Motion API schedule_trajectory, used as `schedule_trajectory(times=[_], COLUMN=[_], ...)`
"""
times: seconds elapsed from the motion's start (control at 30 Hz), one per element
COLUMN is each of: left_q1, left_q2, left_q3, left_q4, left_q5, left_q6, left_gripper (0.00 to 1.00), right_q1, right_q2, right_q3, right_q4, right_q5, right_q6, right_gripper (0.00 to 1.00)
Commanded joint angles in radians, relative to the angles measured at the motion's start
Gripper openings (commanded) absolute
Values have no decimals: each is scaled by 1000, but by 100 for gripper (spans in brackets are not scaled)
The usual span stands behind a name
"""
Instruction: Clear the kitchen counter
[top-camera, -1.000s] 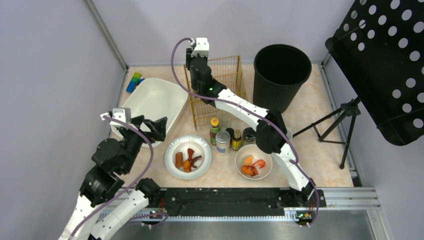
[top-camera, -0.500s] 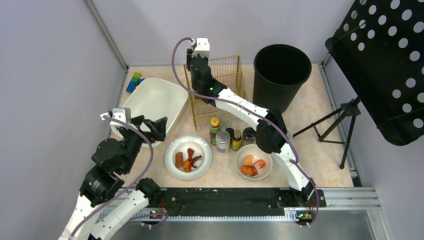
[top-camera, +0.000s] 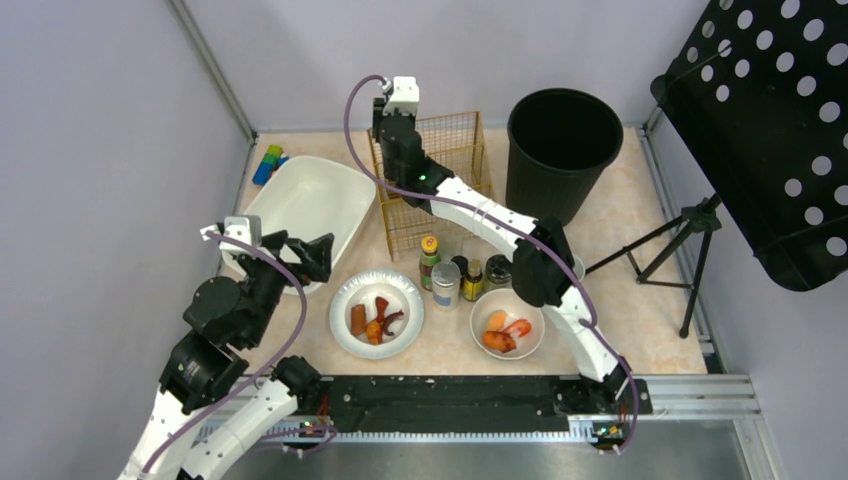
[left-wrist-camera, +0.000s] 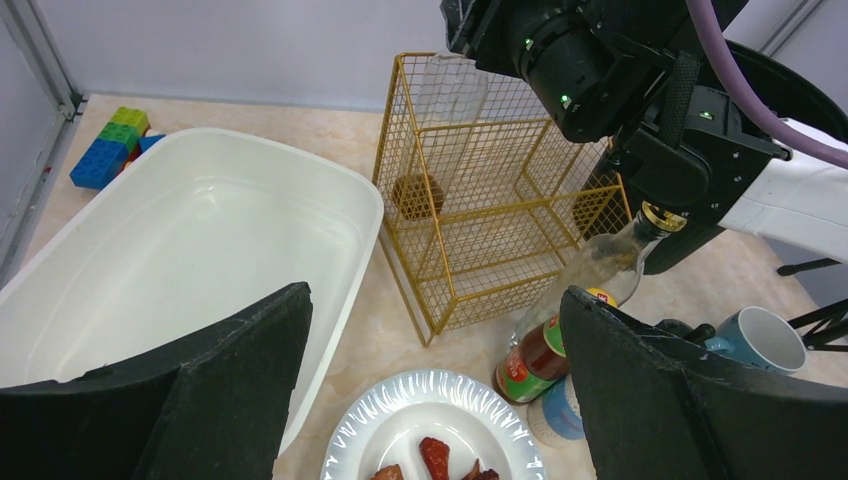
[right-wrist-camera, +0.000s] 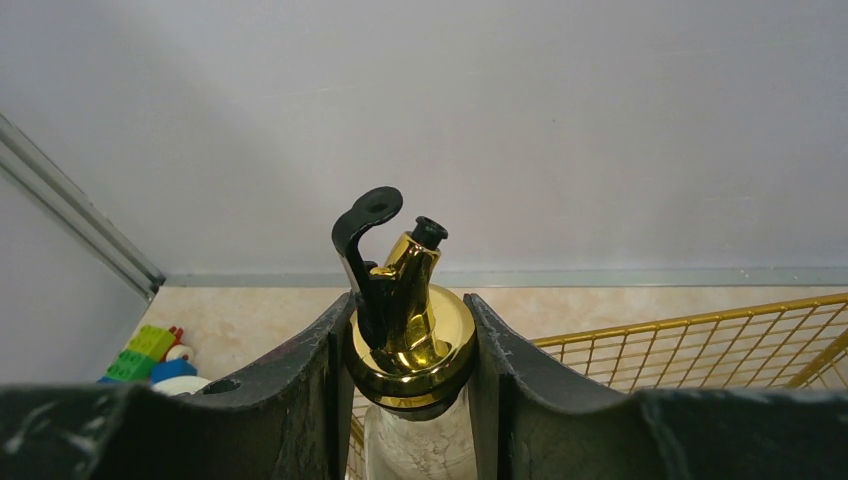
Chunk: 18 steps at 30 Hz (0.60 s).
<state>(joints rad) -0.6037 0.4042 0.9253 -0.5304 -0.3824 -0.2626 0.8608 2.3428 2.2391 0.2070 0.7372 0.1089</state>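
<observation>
Kitchen counter, the beige marbled slab inside the grey walls, is far from cleared; the step in hand looks like stowing one bottle. The right pincer, at the far middle of the scene, pinches a glass bottle by the neck; its black fingers press either side of the collar, just under the pourer; that pourer is polished gold metal, domed, with a short spout and a black flip lever. The bottle is clear, slender and smooth, so I judge it could slip or swing; it hangs upright at the far left corner of the wire basket, its body seemingly within the top of the cage; whether its base touches the bottom I cannot tell. The basket is a rigid box of thin gold rods in an open grid; a round brown thing lies inside. The next move calls for spreading the jaws at this height and lifting clear of the rim wires.

The left pincer is spread wide and holds nothing; it hovers at the near right rim of the white tub, an oval of glossy plastic. Nearer lie a crinkled plate of food scraps, a cluster of small bottles and a bowl; a ribbed black bin stands far right; toy blocks sit far left.
</observation>
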Motion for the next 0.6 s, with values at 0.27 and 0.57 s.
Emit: schedule_trajectory(times=[0.27,0.57], left_q1=[8,9], left_q2=[12,13], left_q3=[-5,-4], left_q4=[41,40], left_q5=[12,11], left_q6=[8,9], left_gripper=[98,98], right_q1=[-2,6], right_q2=[15,10], right_q3=[28,31], right_q4=[77,77], right_q5=[-16,-21], right_q6=[10,8], right_gripper=[45,61])
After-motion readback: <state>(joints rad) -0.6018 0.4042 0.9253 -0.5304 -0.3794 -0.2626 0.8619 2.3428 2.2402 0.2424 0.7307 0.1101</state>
